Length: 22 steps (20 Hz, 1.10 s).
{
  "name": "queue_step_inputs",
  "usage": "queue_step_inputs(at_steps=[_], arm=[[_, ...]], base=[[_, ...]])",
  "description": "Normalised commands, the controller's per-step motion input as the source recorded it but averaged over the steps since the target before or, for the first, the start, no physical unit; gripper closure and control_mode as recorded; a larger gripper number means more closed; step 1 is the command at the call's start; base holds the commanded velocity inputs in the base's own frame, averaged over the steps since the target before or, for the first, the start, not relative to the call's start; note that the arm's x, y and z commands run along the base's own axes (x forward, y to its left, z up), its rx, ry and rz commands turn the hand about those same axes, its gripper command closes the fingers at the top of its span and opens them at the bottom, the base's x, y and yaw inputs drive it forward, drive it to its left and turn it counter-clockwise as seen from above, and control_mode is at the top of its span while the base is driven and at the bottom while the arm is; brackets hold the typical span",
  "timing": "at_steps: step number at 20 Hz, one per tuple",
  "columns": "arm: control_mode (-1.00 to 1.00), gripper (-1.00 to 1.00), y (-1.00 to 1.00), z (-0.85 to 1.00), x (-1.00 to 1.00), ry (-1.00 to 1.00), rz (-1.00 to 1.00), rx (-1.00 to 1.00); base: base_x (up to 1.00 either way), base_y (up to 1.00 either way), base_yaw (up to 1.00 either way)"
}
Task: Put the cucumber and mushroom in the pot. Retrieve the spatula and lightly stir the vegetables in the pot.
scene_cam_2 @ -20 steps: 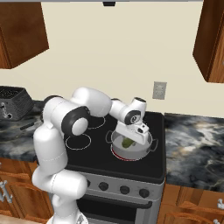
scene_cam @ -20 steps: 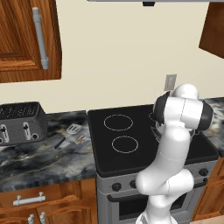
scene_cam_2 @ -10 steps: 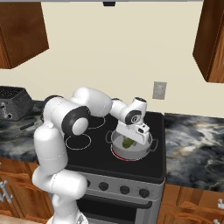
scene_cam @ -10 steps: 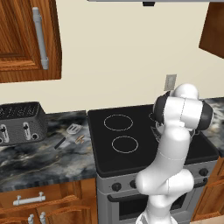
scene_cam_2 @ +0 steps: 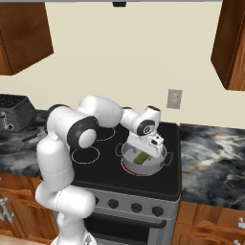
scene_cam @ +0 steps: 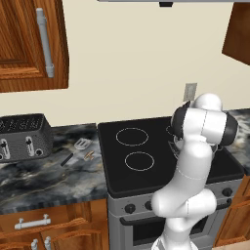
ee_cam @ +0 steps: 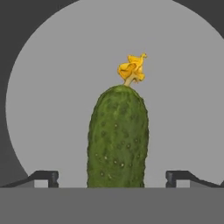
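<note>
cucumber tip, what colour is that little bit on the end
Yellow-orange, a withered flower on the dark green cucumber; the hand view shows it best.

The white arm rises from its base, bends at a dark-jointed elbow, and reaches forward and to its right, the forearm sloping down to the wrist. The hand (scene_cam_2: 149, 149) points downward with its camera-side housing tilted outward. In the hand view the two dark fingertips (ee_cam: 43, 177) stand far apart at the lower corners, jaws spread wide, touching nothing between them. From the left base view the upper arm and shoulder bulk hide the wrist and hand.
</note>
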Motion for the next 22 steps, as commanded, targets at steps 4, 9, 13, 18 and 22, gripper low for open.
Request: queue_step_inputs(at_steps=[4,9,13,18,22], arm=[[-1.0,-1.0,0.09,0.49,-0.1,0.0,0.0,0.0],[-1.0,-1.0,0.31,0.54,-0.24,-0.04,0.0,0.0],[-1.0,-1.0,0.6,0.31,-0.22,-0.15,0.02,0.0],[-1.0,-1.0,0.63,0.32,-0.2,-0.16,0.11,0.0],[-1.0,-1.0,0.88,0.27,-0.04,-0.13,0.17,0.0]], base=[[0.0,0.0,0.0],[0.0,0.0,0.0],[0.0,0.0,0.0],[0.0,0.0,0.0],[0.0,0.0,0.0]])
